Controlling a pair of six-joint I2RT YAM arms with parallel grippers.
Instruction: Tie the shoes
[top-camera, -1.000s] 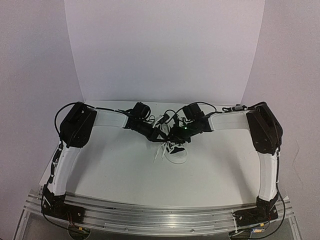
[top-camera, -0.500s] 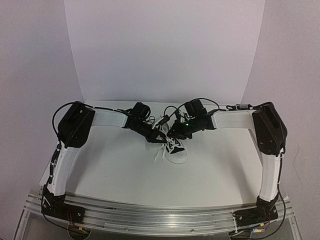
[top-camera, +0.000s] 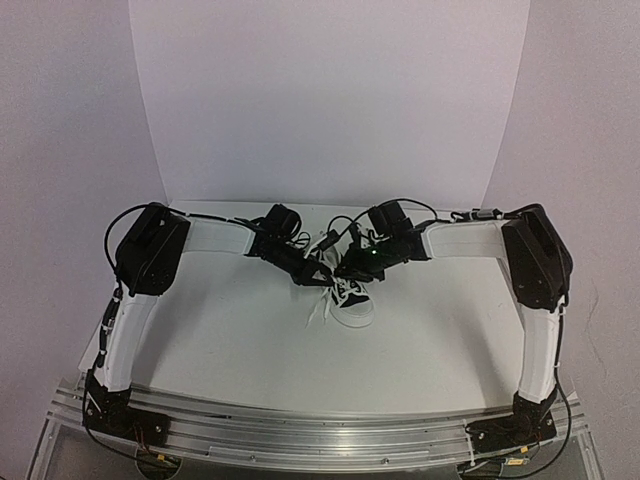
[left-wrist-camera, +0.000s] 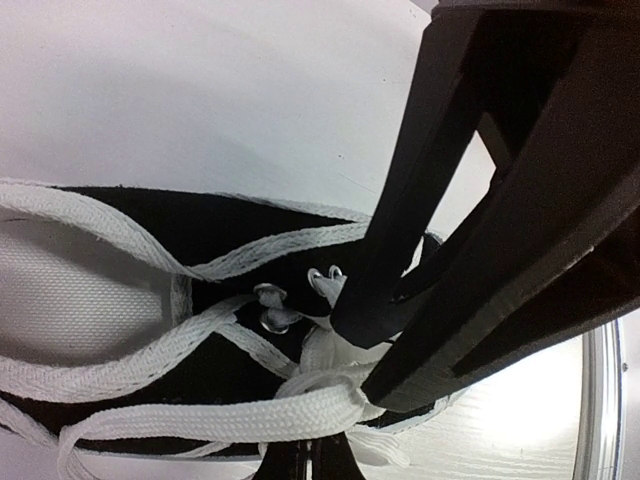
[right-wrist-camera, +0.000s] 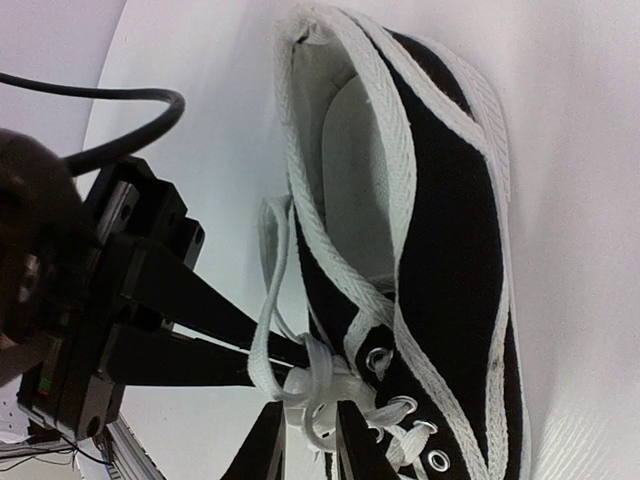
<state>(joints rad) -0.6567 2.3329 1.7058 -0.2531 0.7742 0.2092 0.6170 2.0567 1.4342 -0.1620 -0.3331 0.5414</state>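
Sneaker (right-wrist-camera: 450, 250), its lace knot (right-wrist-camera: 320, 385) between tips of right end effector (right-wrist-camera: 310, 445)

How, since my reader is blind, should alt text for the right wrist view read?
A small black canvas sneaker with white trim lies on a white table. Its bunched white laces sit between the right gripper's fingers; the shut left gripper meets them from the side.

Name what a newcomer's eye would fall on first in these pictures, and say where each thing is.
A small black sneaker with a white toe cap sits mid-table, and both arms reach in over it from either side. Above its top eyelets the left gripper and the right gripper meet tip to tip. The left one pinches the white laces, which are bunched there in a loose knot.
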